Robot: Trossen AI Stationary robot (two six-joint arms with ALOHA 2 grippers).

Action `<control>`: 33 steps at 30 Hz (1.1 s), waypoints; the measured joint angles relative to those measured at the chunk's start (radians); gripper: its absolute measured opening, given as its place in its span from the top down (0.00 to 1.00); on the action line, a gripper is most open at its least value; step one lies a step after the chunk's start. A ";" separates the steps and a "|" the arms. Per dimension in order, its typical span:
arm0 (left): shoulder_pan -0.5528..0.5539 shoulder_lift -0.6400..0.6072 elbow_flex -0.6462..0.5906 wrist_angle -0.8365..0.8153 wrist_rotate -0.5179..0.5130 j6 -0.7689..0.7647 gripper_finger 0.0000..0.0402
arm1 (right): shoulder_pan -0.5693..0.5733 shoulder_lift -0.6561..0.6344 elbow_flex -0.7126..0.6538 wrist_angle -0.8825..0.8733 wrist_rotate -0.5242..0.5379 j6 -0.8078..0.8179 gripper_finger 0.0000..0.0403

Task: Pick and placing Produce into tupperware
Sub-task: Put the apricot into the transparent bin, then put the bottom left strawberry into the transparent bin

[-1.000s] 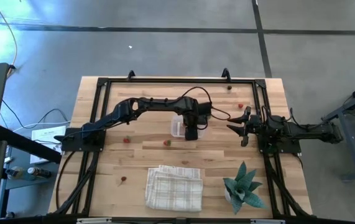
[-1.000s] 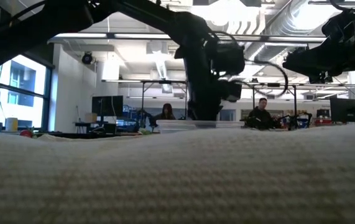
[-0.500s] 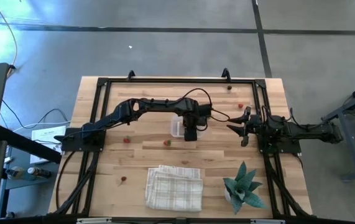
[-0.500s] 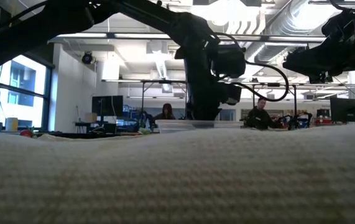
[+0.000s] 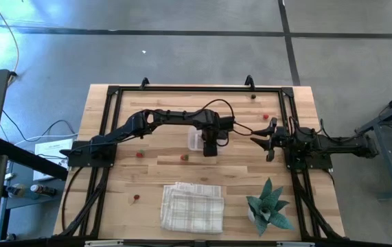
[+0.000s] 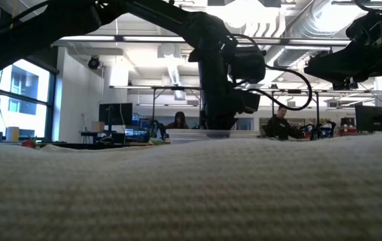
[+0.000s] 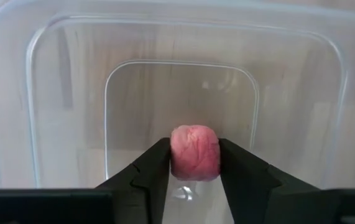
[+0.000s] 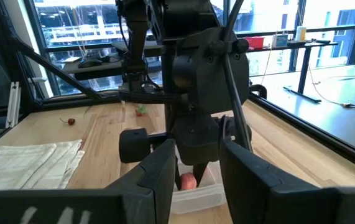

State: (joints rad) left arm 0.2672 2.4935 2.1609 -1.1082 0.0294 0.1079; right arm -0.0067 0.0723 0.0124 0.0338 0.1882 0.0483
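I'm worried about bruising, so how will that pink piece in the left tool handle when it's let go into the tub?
The piece looks rounded, so it may roll in the tub. Its dimpled skin hints it's soft, probably light.

Even daylight fills the overhead view. Bright windows (image 8: pixel 90 37) and ceiling lights (image 6: pixel 244 10) silhouette the arms. The foreground cloth (image 6: pixel 191 194) is blurred; the clear container (image 7: pixel 177 81) shows soft glare.

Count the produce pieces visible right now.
6. One pink piece sits between the left gripper's fingers over the tupperware. On the table, three red ones lie nearer the front; one red and one dark lie far right. Others may be hidden.
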 joint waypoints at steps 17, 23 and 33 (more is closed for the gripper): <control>0.001 0.006 0.123 -0.086 -0.045 -0.017 0.68 | 0.000 0.000 0.000 0.000 0.000 0.000 0.71; 0.001 0.005 0.179 -0.133 -0.071 -0.026 0.68 | 0.000 0.000 0.000 0.000 0.000 0.000 0.71; 0.002 -0.004 0.195 -0.350 -0.099 -0.169 0.68 | 0.000 0.000 0.000 0.000 0.000 0.000 0.71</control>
State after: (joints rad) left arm 0.2687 2.4899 2.3558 -1.4584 -0.0698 -0.0616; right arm -0.0067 0.0723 0.0124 0.0338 0.1886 0.0479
